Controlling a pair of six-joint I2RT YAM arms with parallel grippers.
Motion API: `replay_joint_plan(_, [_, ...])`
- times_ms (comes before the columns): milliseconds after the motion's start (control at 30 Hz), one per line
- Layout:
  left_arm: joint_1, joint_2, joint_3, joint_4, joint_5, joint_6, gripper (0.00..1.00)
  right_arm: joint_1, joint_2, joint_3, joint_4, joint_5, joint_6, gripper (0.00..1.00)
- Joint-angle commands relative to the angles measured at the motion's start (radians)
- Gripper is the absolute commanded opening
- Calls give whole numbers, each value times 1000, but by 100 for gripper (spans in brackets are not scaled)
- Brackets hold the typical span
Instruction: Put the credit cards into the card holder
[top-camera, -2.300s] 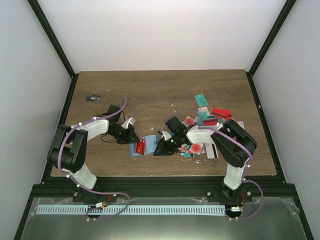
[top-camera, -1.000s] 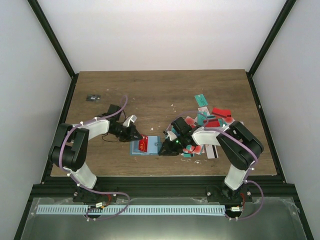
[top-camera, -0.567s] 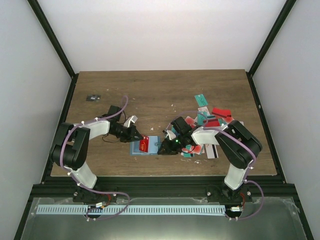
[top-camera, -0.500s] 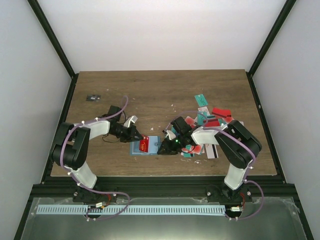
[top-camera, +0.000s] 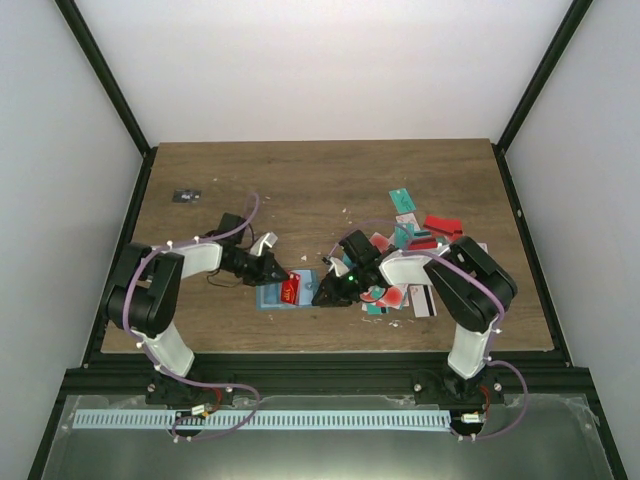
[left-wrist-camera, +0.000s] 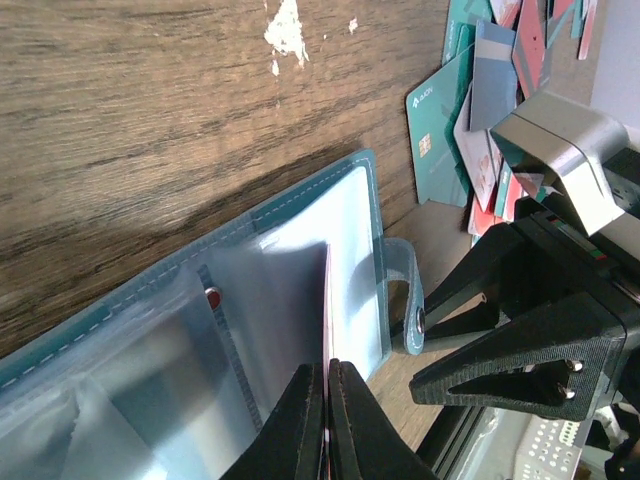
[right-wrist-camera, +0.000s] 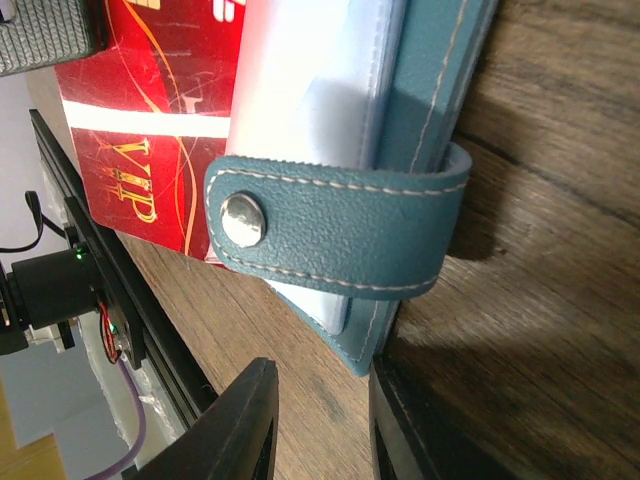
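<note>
Red plastic credit card (right-wrist-camera: 130, 130) is sliding further into teal folding card holder (top-camera: 270, 298), left pincer (left-wrist-camera: 326, 375) clenching it; right pincer (right-wrist-camera: 322, 375) grip unclear.

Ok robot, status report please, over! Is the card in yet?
Left gripper shut on red card, part-way into card holder. Right gripper open at holder's corner. Strap curls near the card.

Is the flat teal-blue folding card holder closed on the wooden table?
No, the left wrist view shows the card holder lying open, with its light blue inner sleeves exposed.
</note>
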Motion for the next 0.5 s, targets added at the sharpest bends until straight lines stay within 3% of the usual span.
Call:
replay_joint_plan(0, [-13,17,-19,59,10,-18,4,-11,35,22,-10,39,1,28])
replay_joint_plan(467, [-26,29,-51,150,-46,-106,4,-10,36,14,15,19,31,28])
